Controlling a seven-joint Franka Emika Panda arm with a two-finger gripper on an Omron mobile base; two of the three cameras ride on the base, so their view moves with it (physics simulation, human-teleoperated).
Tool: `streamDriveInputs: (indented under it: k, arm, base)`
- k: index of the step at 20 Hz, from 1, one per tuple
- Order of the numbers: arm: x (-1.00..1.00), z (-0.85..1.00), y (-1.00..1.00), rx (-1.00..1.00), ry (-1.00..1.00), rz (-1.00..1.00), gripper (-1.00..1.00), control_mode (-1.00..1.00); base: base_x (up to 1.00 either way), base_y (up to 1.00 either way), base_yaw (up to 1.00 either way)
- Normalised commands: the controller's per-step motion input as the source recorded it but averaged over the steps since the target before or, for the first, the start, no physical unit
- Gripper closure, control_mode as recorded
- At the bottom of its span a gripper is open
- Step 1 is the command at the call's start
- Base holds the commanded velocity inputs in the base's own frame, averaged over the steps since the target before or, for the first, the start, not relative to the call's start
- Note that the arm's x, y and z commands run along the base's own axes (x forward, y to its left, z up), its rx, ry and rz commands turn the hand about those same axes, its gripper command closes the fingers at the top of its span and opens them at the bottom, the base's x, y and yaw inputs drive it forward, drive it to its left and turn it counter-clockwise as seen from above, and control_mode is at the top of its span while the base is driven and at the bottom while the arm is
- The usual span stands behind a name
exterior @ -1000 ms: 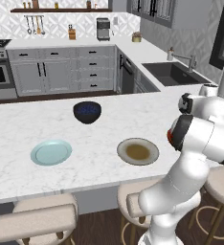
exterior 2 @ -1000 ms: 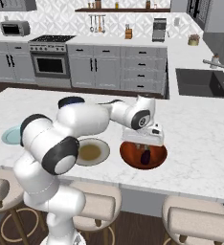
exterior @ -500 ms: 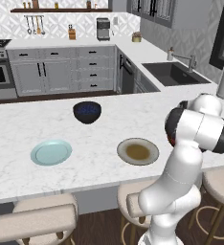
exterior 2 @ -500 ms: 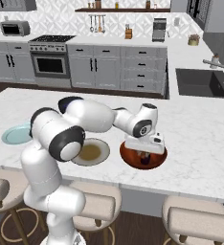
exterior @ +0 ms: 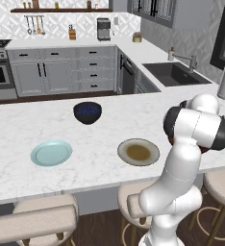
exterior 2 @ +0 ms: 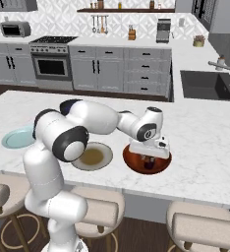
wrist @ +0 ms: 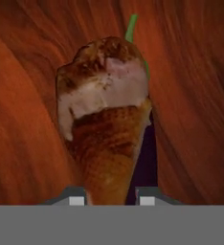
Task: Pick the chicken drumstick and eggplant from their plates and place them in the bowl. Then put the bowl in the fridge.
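My gripper (exterior 2: 147, 158) points down into the reddish-brown bowl (exterior 2: 131, 162) on the island's front edge. In the hand view the chicken drumstick (wrist: 106, 124) lies on the bowl's floor (wrist: 28, 119), its narrow golden end between my fingertips (wrist: 112, 198). The jaws stand slightly open, and a dark sliver shows beside the right fingertip (wrist: 147, 198). The dark purple eggplant (wrist: 146, 158) lies behind the drumstick, its green stem poking out above. The pale blue plate (exterior: 51, 153) and the beige plate (exterior: 138, 152) are bare. The fridge is out of view.
A small dark blue bowl (exterior: 87, 112) stands mid-island behind the plates. Stools (exterior: 35, 223) line the island's near edge. A sink (exterior: 174, 73) and cabinets run along the back counter, with an oven (exterior 2: 50, 66) at the left.
My hand has come down from just above the bowl into it with the drumstick. The jaws have parted a little around the drumstick's narrow end.
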Motion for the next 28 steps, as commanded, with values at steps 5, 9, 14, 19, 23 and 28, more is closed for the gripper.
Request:
streamDriveInputs:
  k: [5,9,14,19,23,28]
  arm:
    - [-0.27,0.00,0.04,0.00,-0.06,0.00,-1.00,-1.00]
    - [-0.47,0.13,0.15,-0.03,-0.20,0.00,-1.00,-1.00]
    - [-0.11,0.19,0.13,-0.01,-0.11,-0.05,-1.00,-1.00]
    - [0.00,0.07,-0.49,0.04,0.06,-0.24,-1.00,-1.00]
    - [0.00,0.28,-0.52,0.05,0.10,-0.29,-1.00,-1.00]
    - [0.00,0.02,-0.39,0.13,0.08,-0.19,-1.00,-1.00]
  base:
    - [0.00,0.00,0.00]
    - [0.00,0.00,0.00]
    - [0.00,0.00,0.00]
    - [0.00,0.00,0.00]
    - [0.00,0.00,0.00]
    - [0.00,0.00,0.00]
